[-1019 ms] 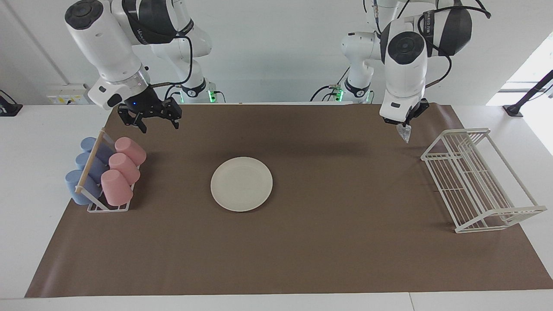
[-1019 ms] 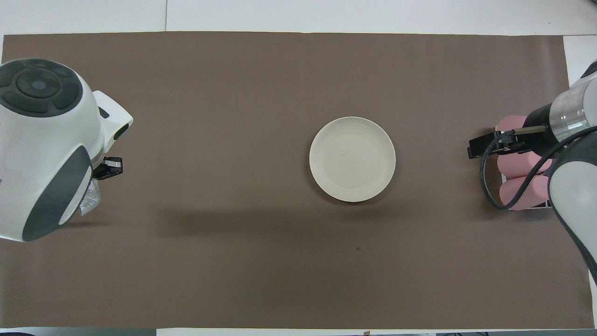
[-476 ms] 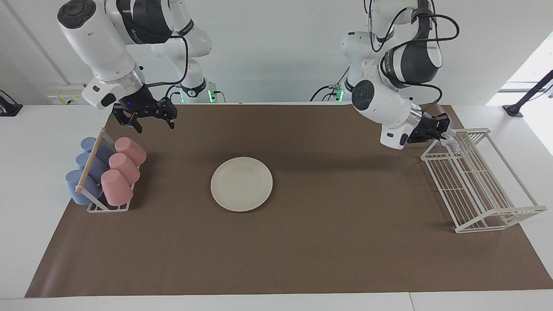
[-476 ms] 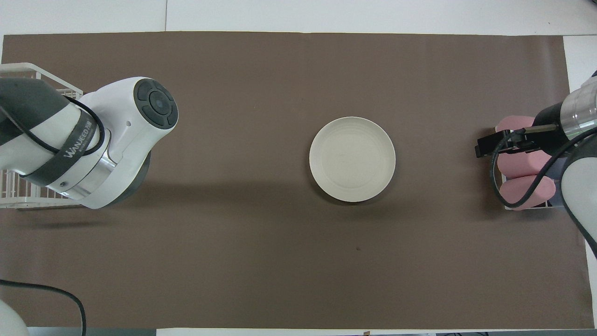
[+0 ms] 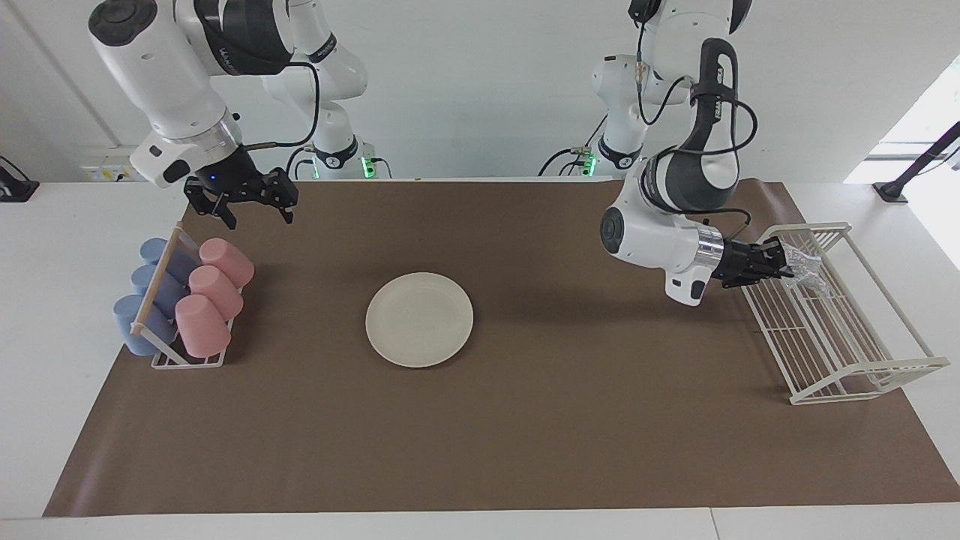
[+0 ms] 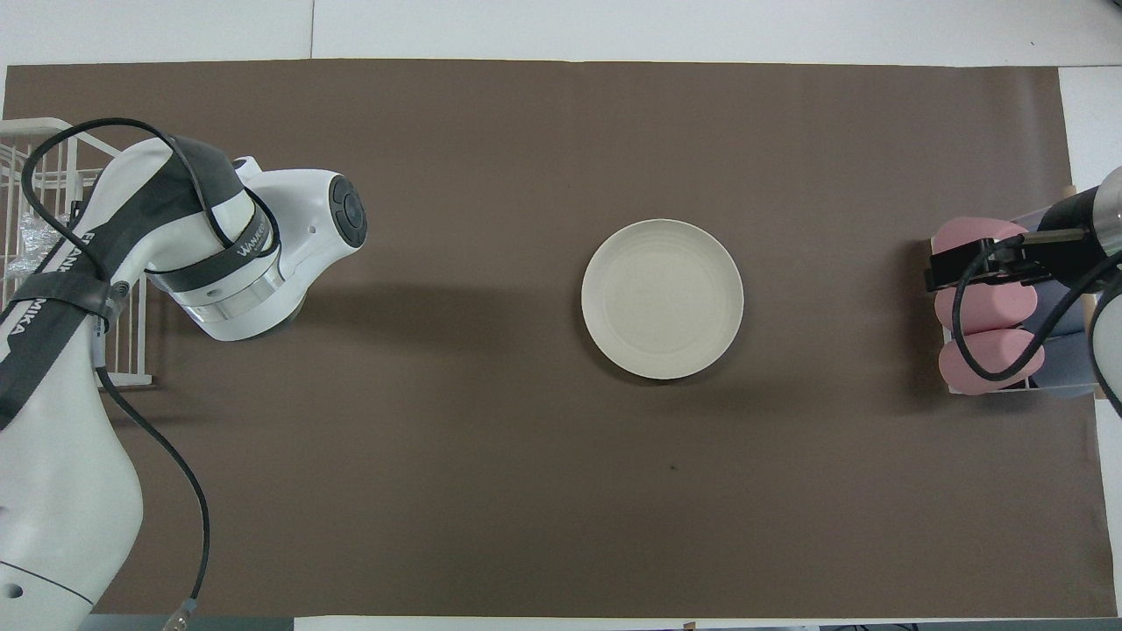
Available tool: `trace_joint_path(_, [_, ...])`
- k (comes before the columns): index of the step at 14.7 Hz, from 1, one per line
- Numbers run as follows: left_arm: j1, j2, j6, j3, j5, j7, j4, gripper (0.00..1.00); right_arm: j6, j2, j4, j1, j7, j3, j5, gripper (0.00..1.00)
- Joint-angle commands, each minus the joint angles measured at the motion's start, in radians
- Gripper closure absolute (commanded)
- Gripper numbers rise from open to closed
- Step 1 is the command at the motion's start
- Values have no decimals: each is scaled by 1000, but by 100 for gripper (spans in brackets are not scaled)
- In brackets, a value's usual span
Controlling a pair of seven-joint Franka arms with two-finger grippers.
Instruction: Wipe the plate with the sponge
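Sponge point(image 5: 806, 267) sits clamped in the left gripper point(image 5: 784, 261), which we now find lowered and turned sideways over the white wire rack point(image 5: 847, 360); one second earlier it hung point-down beside the rack's near corner. Right gripper point(image 5: 251, 202), fingers spread and empty, has drifted slightly away from the plate point(image 5: 419, 319), which stays mid-mat, well apart from the rack. We read "FRANKA" on the left arm point(image 6: 53, 289).
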Motion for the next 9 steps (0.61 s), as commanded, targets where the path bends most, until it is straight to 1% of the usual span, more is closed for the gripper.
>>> trace_joint_path(1, [34, -17, 32, -1, 14, -45, -16, 100, -45, -12, 13, -18, -28, 4, -20, 0])
trace_joint_path(4, [42, -22, 61, -3, 11, -110, -37, 100, -45, -13, 13, -17, -25, 4, -20, 0])
trace_joint_path(9, [46, -22, 73, -3, 10, -127, -39, 100, -45, -13, 14, -17, -22, 4, -20, 0])
